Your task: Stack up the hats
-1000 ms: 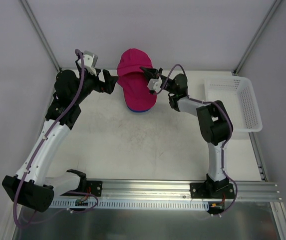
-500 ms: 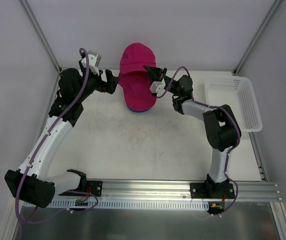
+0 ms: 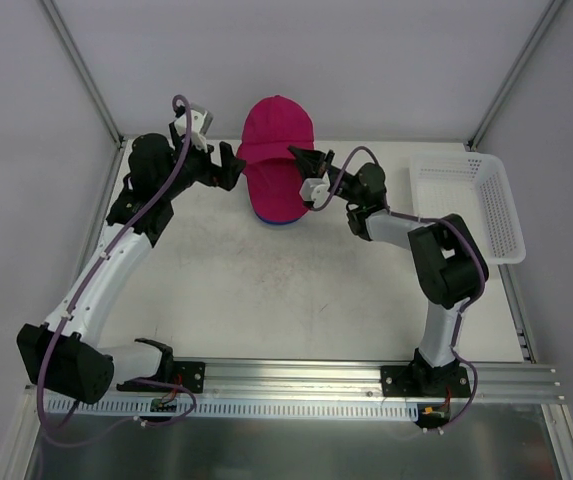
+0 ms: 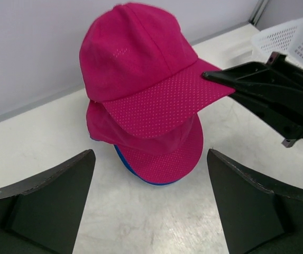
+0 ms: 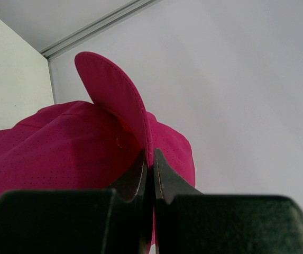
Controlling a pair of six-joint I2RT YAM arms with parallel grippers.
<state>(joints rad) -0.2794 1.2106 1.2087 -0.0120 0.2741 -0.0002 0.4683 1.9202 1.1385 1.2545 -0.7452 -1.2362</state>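
Note:
A pink hat [image 3: 278, 122] hangs tilted above the stack, its brim [image 4: 167, 100] pinched in my right gripper [image 3: 299, 156], which is shut on the brim's edge [image 5: 120, 100]. Under it a second pink hat [image 4: 164, 153] lies on the blue hat [image 4: 135, 175], of which only a thin rim shows. In the right wrist view the right gripper [image 5: 150, 159] has both jaws pressed on the thin brim. My left gripper [image 3: 232, 166] stands open just left of the stack, holding nothing. In its own view the left gripper [image 4: 150, 159] faces the hats with its jaws wide apart.
A white perforated tray [image 3: 496, 190] sits at the table's right edge, also seen as the tray [image 4: 294, 37] behind the right gripper. The grey back wall stands close behind the hats. Metal frame posts run up at both back corners.
The right gripper has carried the held pink hat slightly right over the stack. The left gripper has moved right, closer to the hats, still open.

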